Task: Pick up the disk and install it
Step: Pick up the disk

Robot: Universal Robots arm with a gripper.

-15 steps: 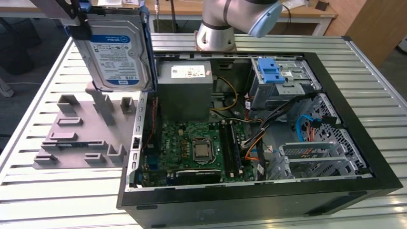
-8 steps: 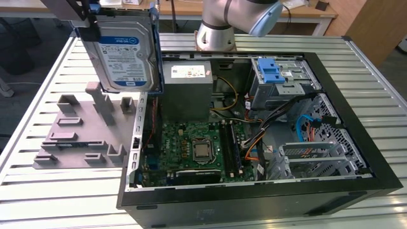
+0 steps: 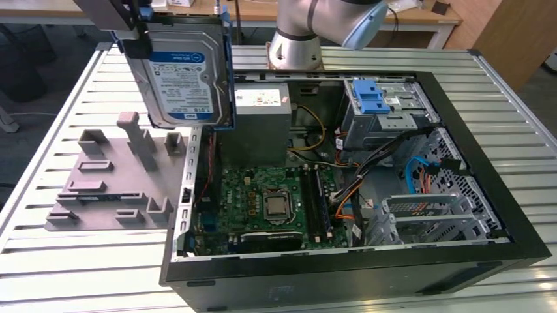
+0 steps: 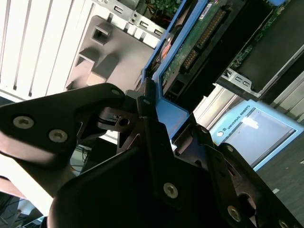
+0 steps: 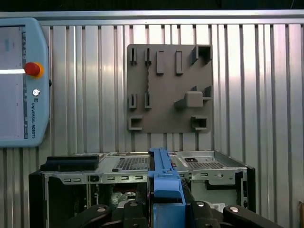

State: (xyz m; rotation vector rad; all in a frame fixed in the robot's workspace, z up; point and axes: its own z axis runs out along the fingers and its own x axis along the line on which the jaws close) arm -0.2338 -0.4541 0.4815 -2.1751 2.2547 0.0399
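Disk (image 3: pixel 187 72) hangs upright in the air, label toward the exterior view, above the left wall of the open case (image 3: pixel 348 277) and the grey fixture (image 3: pixel 104 195) on the counter (image 3: pixel 61 274). The gripper (image 5: pixel 166 209) jaws are pinched on its blue rails.

gripper (image 4: pixel 165 113) clamped on disk (image 4: pixel 195 46) edge, grey fixture plate (image 4: pixel 110 64) beyond
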